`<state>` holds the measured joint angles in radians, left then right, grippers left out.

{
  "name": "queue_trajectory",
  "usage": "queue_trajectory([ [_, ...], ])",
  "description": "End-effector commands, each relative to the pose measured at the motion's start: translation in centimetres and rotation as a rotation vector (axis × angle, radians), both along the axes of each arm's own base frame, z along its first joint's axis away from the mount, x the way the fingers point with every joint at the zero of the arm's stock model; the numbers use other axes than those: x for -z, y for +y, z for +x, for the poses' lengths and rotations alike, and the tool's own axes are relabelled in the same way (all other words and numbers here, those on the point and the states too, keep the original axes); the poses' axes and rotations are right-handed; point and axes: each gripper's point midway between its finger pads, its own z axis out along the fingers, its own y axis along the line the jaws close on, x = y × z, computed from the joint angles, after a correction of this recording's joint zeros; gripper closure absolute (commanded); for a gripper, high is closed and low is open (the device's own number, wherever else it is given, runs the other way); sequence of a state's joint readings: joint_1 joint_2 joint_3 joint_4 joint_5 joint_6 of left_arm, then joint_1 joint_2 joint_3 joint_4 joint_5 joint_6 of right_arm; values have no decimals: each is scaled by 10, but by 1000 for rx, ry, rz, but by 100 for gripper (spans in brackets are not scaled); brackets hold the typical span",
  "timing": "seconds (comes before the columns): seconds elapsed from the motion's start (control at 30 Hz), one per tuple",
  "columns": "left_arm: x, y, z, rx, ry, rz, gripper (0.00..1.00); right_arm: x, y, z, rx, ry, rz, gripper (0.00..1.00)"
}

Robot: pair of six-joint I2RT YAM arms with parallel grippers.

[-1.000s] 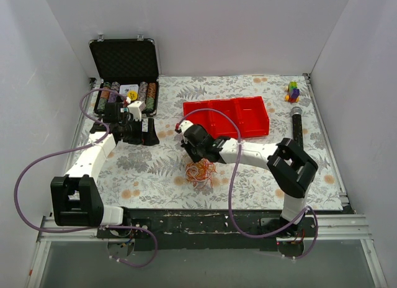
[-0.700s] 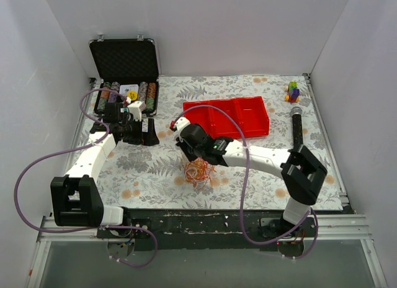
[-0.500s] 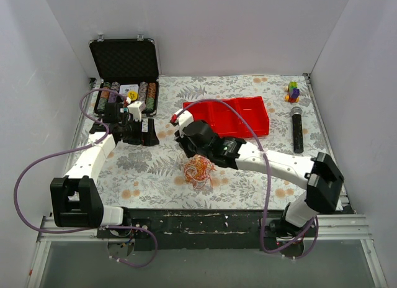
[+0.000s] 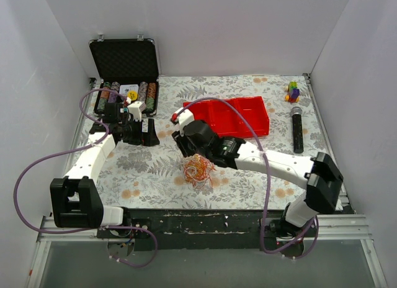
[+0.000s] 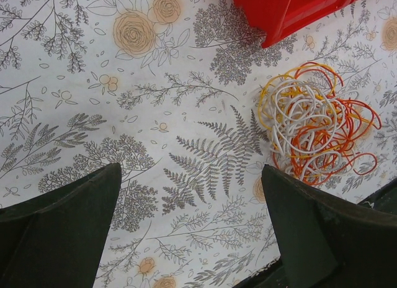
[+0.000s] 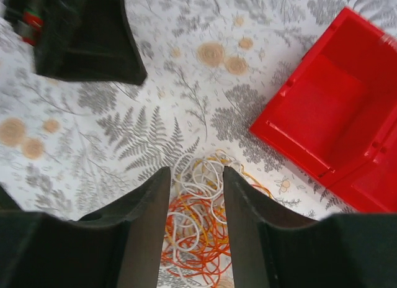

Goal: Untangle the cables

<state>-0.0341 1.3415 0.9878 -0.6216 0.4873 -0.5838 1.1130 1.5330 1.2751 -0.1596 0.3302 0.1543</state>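
The cables are one tangled heap of thin red, orange-yellow and white loops on the floral cloth at the table's front middle. My right gripper hovers over the heap's far-left edge. In the right wrist view its gripper is open, jaws a narrow gap apart, and the cables show between and below the fingers. My left gripper is wide open and empty, well left of the heap. In the left wrist view the gripper frames bare cloth, with the cables at the right.
A red tray lies just behind the heap and shows in the right wrist view and the left wrist view. An open black case of chips stands back left. A black microphone and a small toy lie right.
My right arm has swung its elbow out to the right and its gripper has shifted slightly left over the heap. The left arm has not moved.
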Motion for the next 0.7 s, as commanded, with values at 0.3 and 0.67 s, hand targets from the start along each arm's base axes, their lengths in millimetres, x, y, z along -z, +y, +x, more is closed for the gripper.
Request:
queue_trajectory([
  [0.3, -11, 0, -6, 14, -40, -2, 2, 107, -11, 29, 107, 138, -156, 60],
  [0.67, -3, 1, -9, 21, -27, 3, 2, 124, -14, 26, 116, 169, -160, 88],
])
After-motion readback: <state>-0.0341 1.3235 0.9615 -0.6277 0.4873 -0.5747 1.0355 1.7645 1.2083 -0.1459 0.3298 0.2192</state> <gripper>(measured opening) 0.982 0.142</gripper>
